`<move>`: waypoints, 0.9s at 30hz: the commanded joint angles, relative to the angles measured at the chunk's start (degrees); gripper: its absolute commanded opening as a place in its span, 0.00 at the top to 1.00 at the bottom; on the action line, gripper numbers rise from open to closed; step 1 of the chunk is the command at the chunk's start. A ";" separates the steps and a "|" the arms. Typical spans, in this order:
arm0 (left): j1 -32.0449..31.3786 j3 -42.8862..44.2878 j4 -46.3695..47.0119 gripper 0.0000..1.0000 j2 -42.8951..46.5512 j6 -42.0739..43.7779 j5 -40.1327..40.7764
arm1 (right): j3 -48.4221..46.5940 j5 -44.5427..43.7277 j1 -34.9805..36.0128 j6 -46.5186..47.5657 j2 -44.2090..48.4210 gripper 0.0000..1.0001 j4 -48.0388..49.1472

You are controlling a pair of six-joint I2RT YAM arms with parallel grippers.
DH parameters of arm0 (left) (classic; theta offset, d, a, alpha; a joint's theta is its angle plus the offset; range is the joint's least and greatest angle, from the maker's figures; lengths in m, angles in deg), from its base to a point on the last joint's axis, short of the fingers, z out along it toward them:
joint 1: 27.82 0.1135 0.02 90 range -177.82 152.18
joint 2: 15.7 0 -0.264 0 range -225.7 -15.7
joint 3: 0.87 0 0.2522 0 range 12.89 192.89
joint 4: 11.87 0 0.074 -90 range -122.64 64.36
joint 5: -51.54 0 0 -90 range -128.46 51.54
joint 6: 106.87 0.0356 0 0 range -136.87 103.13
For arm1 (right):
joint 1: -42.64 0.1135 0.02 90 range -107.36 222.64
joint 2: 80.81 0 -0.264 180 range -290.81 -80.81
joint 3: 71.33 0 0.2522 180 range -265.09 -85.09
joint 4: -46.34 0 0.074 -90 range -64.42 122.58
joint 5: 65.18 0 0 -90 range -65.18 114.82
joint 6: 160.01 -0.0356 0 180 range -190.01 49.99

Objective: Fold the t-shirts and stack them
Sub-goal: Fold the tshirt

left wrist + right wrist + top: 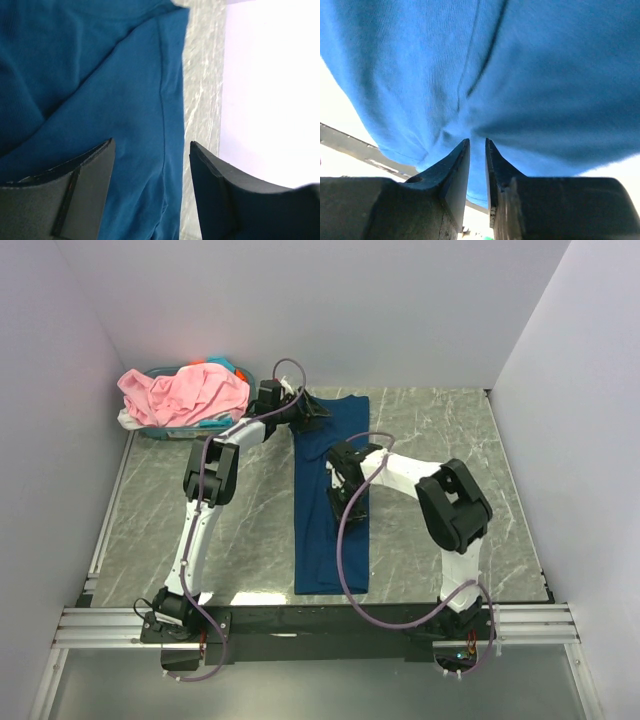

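The navy t-shirt (330, 540) lies along the middle of the bench (440, 430) as a long, narrow strip running from the far side towards the arms, so the lengthwise fold looks done and the crosswise fold seems to be the step in hand. The right hand (477, 142) sits over the middle of the strip with its fingers pressed almost together, holding nothing, with the blue cloth beneath the tips. The left hand (151, 145) hovers at the far end of the strip with its fingers spread wide. One finger is over the cloth and the other over the bare bench just beside the hemmed edge, and it holds nothing. The next move probably calls for the left hand to drop and close on that edge, then carry it over evenly without dragging the layers apart. A pink t-shirt (190, 390) waits heaped on the basket (160, 430) at the far left.
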 commanded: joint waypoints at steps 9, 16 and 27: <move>-1.18 -6.09 0.40 0.32 19.17 6.82 5.96 | 13.02 -7.59 0.35 -1.85 22.03 0.65 -2.35; -7.50 -30.06 -11.14 0.31 42.10 17.75 22.21 | 22.52 -6.01 1.05 -6.15 31.09 0.61 3.18; -22.35 -70.77 -19.40 0.32 73.84 10.56 33.47 | 34.12 -2.23 6.41 -9.67 36.81 0.57 10.56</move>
